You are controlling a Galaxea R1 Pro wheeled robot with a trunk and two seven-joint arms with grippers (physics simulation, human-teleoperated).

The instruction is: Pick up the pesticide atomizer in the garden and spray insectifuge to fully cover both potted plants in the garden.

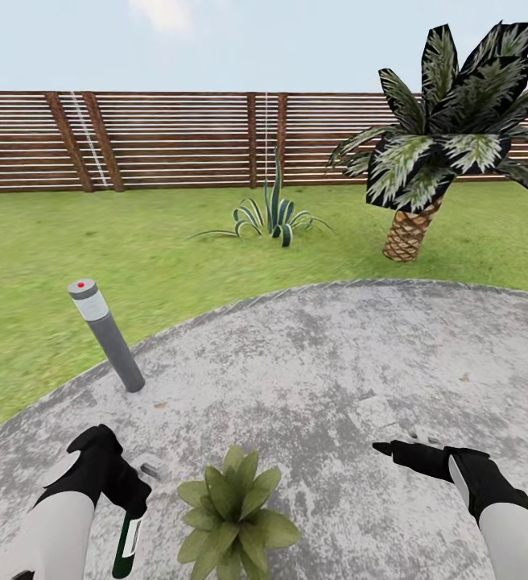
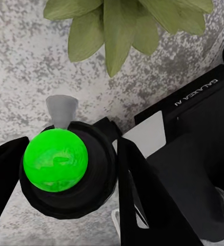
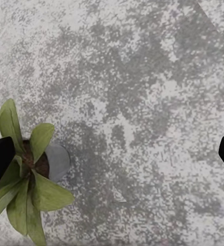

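At the lower left of the head view, the left gripper (image 1: 135, 503) is clamped on the atomizer (image 1: 128, 541), which hangs just beside a potted plant (image 1: 233, 515) at bottom centre. The right gripper (image 1: 393, 445), lower right, has its fingers spread wide and holds nothing. Farther up the patio (image 1: 320, 362) stands a bollard (image 1: 107, 334); beyond lie lawn (image 1: 95, 242), palm (image 1: 449, 137) and fence (image 1: 175, 137).
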